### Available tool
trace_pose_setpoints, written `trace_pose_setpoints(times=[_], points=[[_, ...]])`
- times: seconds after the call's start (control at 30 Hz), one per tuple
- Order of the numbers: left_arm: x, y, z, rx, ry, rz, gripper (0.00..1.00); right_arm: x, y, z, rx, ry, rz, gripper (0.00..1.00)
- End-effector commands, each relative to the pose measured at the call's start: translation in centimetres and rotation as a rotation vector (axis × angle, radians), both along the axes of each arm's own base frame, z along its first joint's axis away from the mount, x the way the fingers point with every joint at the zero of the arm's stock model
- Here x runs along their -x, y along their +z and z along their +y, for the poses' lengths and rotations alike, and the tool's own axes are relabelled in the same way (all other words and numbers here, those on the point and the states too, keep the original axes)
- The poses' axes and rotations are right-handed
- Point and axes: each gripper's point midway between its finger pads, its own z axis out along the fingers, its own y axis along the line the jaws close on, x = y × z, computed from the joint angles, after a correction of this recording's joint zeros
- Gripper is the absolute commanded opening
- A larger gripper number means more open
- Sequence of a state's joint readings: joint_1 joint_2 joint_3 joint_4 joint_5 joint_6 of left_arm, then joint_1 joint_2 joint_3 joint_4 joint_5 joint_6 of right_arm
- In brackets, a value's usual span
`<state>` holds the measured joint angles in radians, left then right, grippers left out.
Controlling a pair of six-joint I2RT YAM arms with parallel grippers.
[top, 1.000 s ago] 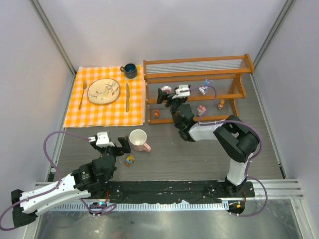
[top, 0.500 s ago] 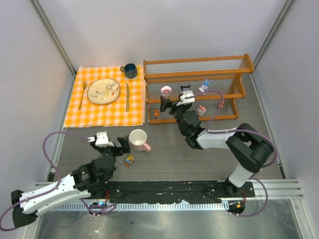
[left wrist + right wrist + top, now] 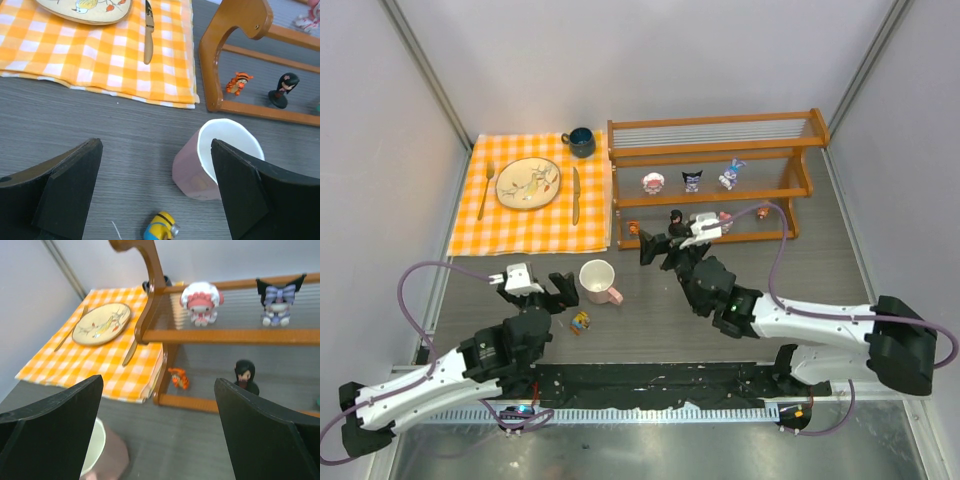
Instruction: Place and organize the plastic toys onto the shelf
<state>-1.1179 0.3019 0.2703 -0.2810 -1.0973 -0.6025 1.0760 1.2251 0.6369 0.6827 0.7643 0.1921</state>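
Yellow minion toy (image 3: pixel 581 321) sits on the table (image 3: pixel 650 315) near the mug (image 3: pixel 597 281); we see left gripper (image 3: pixel 535 294) and right gripper (image 3: pixel 159 425) both gaping, empty, other toys (image 3: pixel 654 182) lined on the shelf (image 3: pixel 710 152).

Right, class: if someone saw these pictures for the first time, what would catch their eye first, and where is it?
The orange-brown shelf at the back right, with small toys lined up on its rails. Next, the orange checked cloth at the back left, holding a plate. Then one yellow toy lying alone on the table near the mug.
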Motion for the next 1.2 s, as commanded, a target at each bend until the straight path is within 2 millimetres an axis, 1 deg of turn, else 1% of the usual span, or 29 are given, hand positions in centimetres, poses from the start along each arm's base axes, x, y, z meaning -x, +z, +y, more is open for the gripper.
trace_pose_setpoints(times=[0.0, 0.03, 0.07, 0.1, 0.13, 0.17, 0.2, 0.23, 0.33, 0.4, 0.43, 0.5, 0.53, 0.57, 0.6, 0.63, 0.67, 0.77, 0.87, 0.9, 1.0, 1.17], points=[[0.7, 1.0, 0.2, 0.174, 0.061, 0.085, 0.94, 2.9, -3.0, -2.2, -0.037, -0.069, 0.123, 1.0], [1.1, 0.9, 0.5, 0.157, 0.062, 0.121, 0.93, 3.3, -3.0, -2.4, -0.057, -0.062, 0.131, 1.0], [1.4, 0.5, 0.2, 0.168, 0.056, 0.153, 0.92, 3.7, -3.0, -2.8, -0.072, -0.056, 0.139, 1.0], [1.5, -0.2, -0.1, 0.178, 0.069, 0.191, 0.92, 4.2, -3.4, -2.9, -0.083, -0.048, 0.151, 1.0], [1.8, -0.6, 0.0, 0.163, 0.075, 0.225, 0.92, 4.7, -3.8, -2.9, -0.089, -0.038, 0.167, 0.99], [2.0, -1.1, -0.2, 0.158, 0.079, 0.252, 0.92, 5.1, -3.5, -3.0, -0.108, -0.028, 0.169, 1.0], [2.3, -1.6, -0.7, 0.179, 0.071, 0.293, 0.92, 5.3, -3.7, -3.1, -0.107, -0.027, 0.174, 1.0], [2.5, -2.3, -0.8, 0.149, 0.077, 0.331, 0.92, 5.8, -4.0, -3.1, -0.103, -0.019, 0.186, 1.0], [3.6, -4.0, -1.9, 0.159, 0.048, 0.435, 0.93, 6.4, -4.1, -3.7, -0.108, -0.025, 0.197, 1.0], [4.1, -4.6, -2.2, 0.174, 0.038, 0.472, 0.92, 6.8, -4.2, -4.0, -0.118, -0.021, 0.201, 1.0], [4.6, -5.4, -2.2, 0.181, 0.032, 0.501, 0.91, 6.9, -4.3, -4.1, -0.119, -0.02, 0.204, 1.0], [4.9, -5.5, -2.1, 0.21, 0.022, 0.507, 0.89, 7.2, -4.7, -4.3, -0.124, -0.015, 0.212, 1.0], [5.2, -6.1, -2.0, 0.209, 0.015, 0.519, 0.88, 7.3, -4.7, -4.5, -0.131, -0.015, 0.212, 1.0], [5.3, -5.8, -2.0, 0.243, -0.003, 0.508, 0.87, 7.4, -4.8, -4.6, -0.14, -0.014, 0.216, 0.99], [5.3, -5.8, -2.3, 0.261, -0.022, 0.501, 0.84, 7.5, -5.1, -4.7, -0.136, -0.014, 0.221, 1.0], [5.6, -6.4, -2.5, 0.267, -0.043, 0.509, 0.82, 7.6, -5.1, -4.9, -0.138, -0.014, 0.223, 1.0], [5.7, -6.3, -2.6, 0.284, -0.07, 0.496, 0.79, 7.7, -5.3, -5.0, -0.135, -0.014, 0.227, 1.0], [6.0, -7.4, -3.7, 0.293, -0.132, 0.506, 0.76, 7.8, -5.3, -5.1, -0.142, -0.008, 0.229, 1.0], [6.3, -8.5, -4.0, 0.264, -0.131, 0.544, 0.77, 8.0, -5.2, -4.8, -0.161, 0.013, 0.229, 1.0], [6.3, -8.9, -3.7, 0.224, -0.116, 0.566, 0.77, 8.0, -5.2, -4.7, -0.164, 0.018, 0.229, 1.0], [6.4, -9.5, -3.6, 0.168, -0.095, 0.596, 0.78, 8.2, -5.4, -4.4, -0.162, 0.027, 0.234, 1.0], [6.2, -10.1, -4.4, 0.17, -0.123, 0.592, 0.77, 8.4, -6.0, -4.5, -0.159, 0.031, 0.242, 1.0]])
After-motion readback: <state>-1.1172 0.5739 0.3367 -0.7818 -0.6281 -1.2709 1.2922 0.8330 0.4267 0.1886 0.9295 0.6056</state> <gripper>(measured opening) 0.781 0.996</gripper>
